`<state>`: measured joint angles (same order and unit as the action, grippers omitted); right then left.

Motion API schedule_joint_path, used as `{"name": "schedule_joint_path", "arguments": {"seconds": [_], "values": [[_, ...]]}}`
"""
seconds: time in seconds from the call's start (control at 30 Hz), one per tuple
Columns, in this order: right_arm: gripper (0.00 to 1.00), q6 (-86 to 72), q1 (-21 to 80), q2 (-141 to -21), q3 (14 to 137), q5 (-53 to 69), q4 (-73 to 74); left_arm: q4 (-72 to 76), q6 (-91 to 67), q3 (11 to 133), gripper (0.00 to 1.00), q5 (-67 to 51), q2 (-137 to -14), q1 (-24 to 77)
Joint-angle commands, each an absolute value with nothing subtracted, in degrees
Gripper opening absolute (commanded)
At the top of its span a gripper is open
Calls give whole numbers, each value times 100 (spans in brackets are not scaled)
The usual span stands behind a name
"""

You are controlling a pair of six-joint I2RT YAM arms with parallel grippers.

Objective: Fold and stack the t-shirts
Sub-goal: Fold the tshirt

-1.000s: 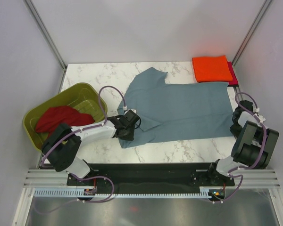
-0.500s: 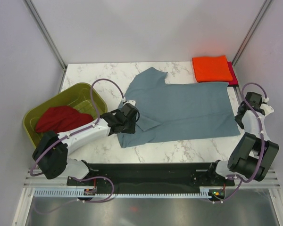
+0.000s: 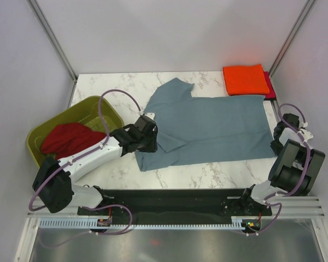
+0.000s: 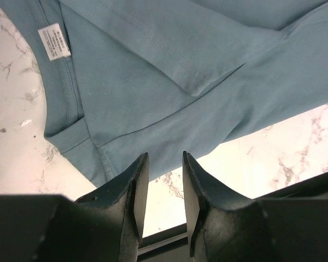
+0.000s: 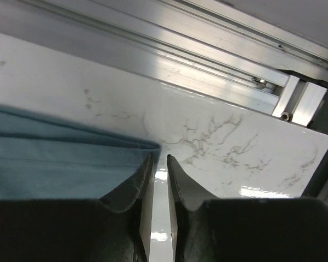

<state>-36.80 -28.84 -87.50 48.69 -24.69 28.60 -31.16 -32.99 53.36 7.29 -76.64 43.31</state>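
Slate blue-grey t-shirt (image 3: 208, 128) is lying spread sideways across the marble table (image 3: 109, 87), collar end toward the left arm and hem toward the right. Its far sleeve is sticking out flat, while the near sleeve looks to be lying folded in over the body. From where I'm standing, the folding of this shirt is only getting started. The orange shirt (image 3: 245, 79) is already sitting folded in the far right corner on top of the magenta-red shirt (image 3: 270, 87), and the dark red shirt (image 3: 71, 136) is waiting crumpled in the olive-green tub (image 3: 93, 106). The left gripper (image 4: 164, 161) is hovering over the near collar-side edge with its jaws apart and nothing between them, the care label (image 4: 54, 41) showing off to one side. The right gripper (image 5: 158, 159) is sitting low at the hem corner, its jaws parted only narrowly, bare marble showing in the gap and the cloth just beside the tips. Next, I'd guess, each claw is needing to come down and pinch its edge through every layer, so both ends can be lifted and carried over together.
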Motion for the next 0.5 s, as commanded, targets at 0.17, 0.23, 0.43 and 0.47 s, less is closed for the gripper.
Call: {"name": "schedule_joint_path", "arguments": {"seconds": [0.17, 0.23, 0.43, 0.47], "values": [[23, -3797, -3094, -8412, 4790, -2734, 3032, -3761, -2830, 6371, 40, 870, -6970, 4219], [23, -3779, -3076, -7991, 4860, -2532, 3189, -3858, -2760, 6363, 40, 844, -6891, 4219], [26, -3568, -2515, -7382, 5026, -1081, 3268, -3867, -2444, 5881, 40, 28, -6715, 4219], [27, -3577, -2479, -7409, 5053, -1072, 3322, -3858, -2426, 5688, 40, -217, -6732, 4227]]}}
